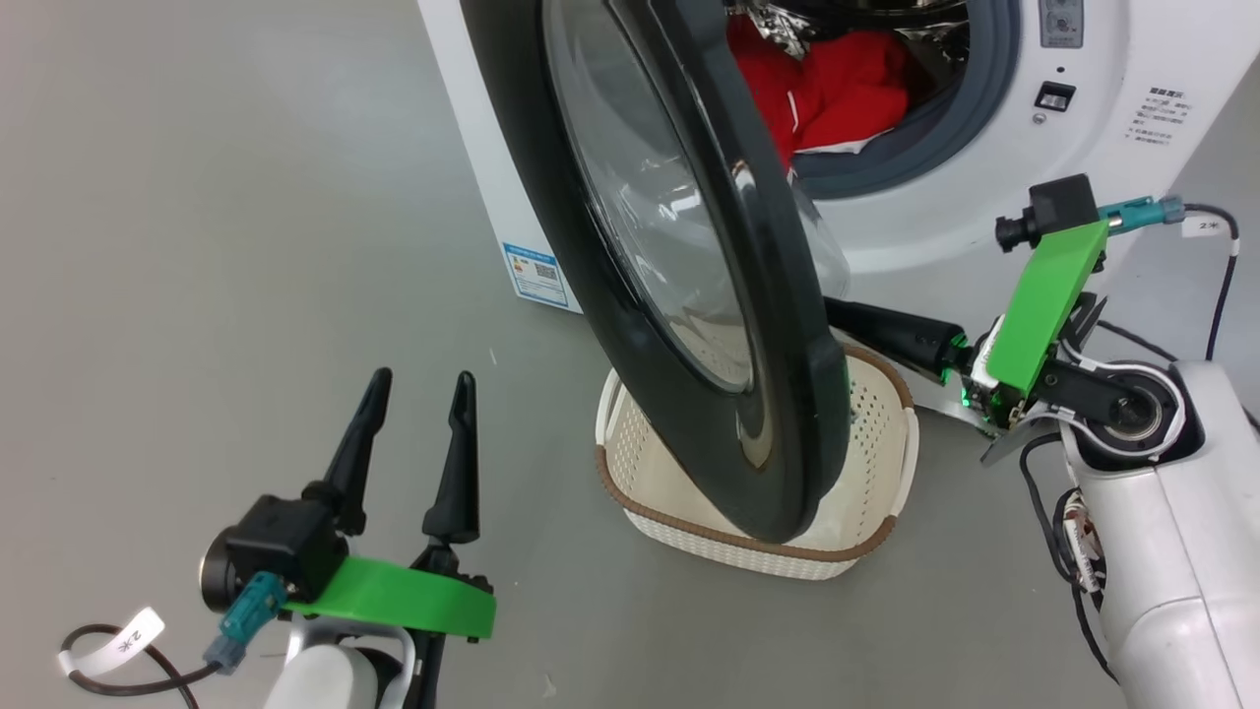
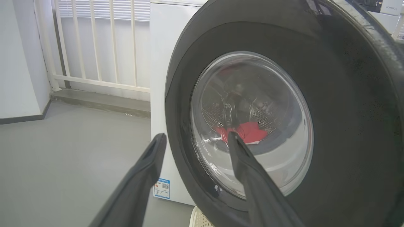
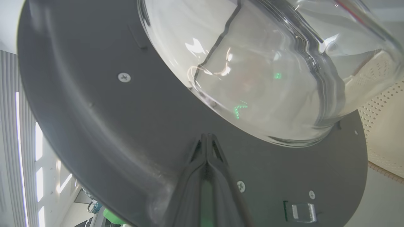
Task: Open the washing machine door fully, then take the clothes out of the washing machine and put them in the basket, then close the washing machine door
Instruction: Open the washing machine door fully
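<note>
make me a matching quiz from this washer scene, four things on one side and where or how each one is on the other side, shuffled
Column one
1. washing machine door
2. clothes
3. basket
4. right gripper

Column two
a. inside the washing machine
b. shut, tips at the door's inner side
c. on the floor, under the door's lower edge
d. partly open, swung outward

Pairs: 1-d, 2-a, 3-c, 4-b
</note>
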